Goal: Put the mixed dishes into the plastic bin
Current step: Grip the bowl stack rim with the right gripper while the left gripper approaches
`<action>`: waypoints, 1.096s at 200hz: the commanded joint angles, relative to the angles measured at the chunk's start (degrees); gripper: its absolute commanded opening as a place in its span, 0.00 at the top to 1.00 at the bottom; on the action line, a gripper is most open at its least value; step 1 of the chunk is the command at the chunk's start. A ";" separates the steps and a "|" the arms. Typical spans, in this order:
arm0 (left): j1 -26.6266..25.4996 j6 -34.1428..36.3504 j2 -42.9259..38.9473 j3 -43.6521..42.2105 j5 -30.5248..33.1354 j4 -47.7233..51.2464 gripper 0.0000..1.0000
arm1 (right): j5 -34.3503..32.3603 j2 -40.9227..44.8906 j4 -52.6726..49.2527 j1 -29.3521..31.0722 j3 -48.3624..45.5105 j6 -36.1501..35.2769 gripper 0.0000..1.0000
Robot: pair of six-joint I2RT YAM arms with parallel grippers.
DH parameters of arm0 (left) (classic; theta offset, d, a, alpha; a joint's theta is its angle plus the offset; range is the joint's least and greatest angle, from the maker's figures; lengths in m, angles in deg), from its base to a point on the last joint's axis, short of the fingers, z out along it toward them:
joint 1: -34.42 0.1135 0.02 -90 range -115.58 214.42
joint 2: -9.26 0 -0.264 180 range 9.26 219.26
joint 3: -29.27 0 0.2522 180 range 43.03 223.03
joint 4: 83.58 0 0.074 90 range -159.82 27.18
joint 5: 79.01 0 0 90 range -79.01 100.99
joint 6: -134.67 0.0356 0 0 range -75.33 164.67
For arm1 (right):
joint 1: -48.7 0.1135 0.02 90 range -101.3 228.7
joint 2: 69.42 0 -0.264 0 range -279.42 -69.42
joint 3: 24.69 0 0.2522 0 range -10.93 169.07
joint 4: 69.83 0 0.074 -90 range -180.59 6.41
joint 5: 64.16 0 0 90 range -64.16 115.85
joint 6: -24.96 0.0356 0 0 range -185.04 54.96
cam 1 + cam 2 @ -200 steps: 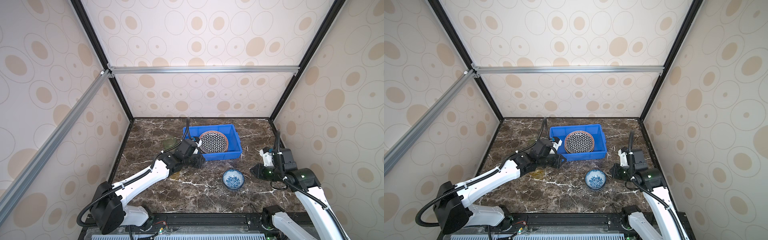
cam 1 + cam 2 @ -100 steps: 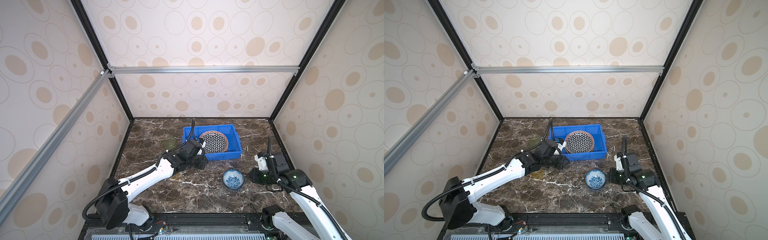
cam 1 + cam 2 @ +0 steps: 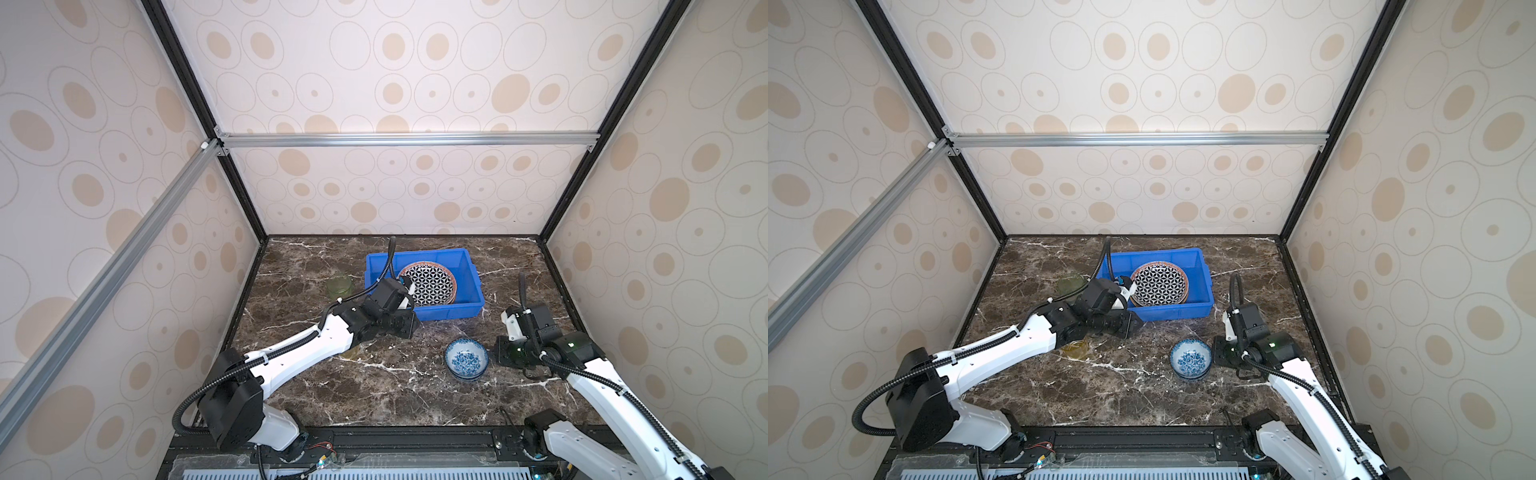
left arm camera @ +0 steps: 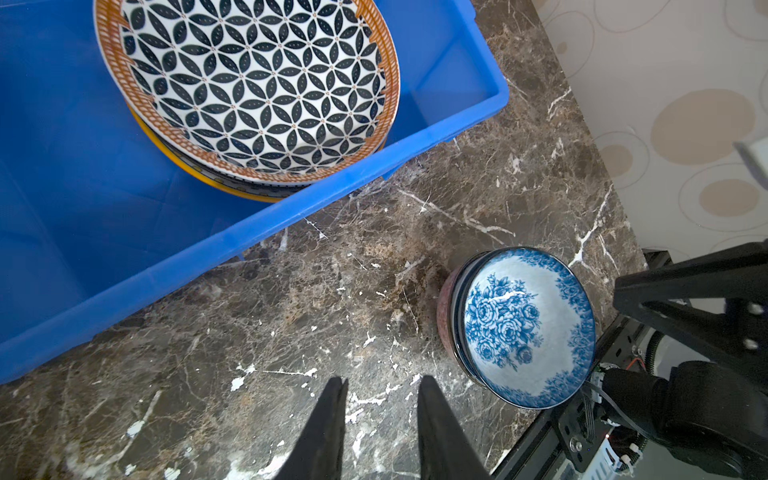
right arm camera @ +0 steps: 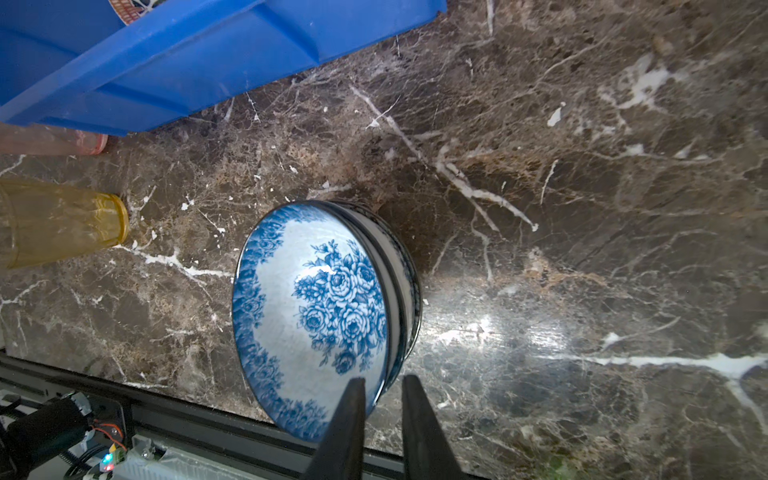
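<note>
Round blue-floral ceramic bowl (image 5: 324, 307) out on the dark marble tabletop (image 5: 582, 208)!
Right gripper (image 5: 384, 384) narrowly parted at its rim; left gripper (image 4: 380, 384) open, empty, mid-table; behind, rectangular bright-blue plastic bin (image 3: 451, 311) holds 1 black-white geometric plate (image 3: 428, 284) on top.

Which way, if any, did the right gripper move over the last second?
Yes. In a top view the right gripper moved left and slightly down, right up to the bowl, which stayed put.
</note>
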 commanded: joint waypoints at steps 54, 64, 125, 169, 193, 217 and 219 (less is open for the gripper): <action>-1.09 0.76 2.18 2.45 -0.92 0.37 0.70 | -0.42 -1.98 4.16 1.08 -2.47 0.77 0.81; -1.09 0.65 2.27 2.45 -1.08 0.37 0.70 | -0.42 -2.55 4.45 1.22 -2.56 0.77 0.82; -1.73 0.50 3.54 3.22 -1.79 0.43 0.70 | -0.74 -4.39 5.13 1.80 -3.19 0.24 0.87; -2.65 0.72 5.47 4.71 -2.45 0.52 0.70 | -1.48 -4.39 5.15 1.84 -3.68 -0.02 0.90; -3.43 0.98 6.72 5.69 -2.64 0.89 0.69 | -1.14 -4.69 5.79 1.88 -4.19 0.03 0.90; -4.14 1.03 7.70 6.23 -2.91 1.07 0.69 | -0.95 -5.11 6.39 1.89 -4.59 -0.11 0.90; -4.21 1.03 7.78 6.28 -2.97 1.07 0.69 | -0.95 -5.13 6.42 1.89 -4.59 -0.04 0.90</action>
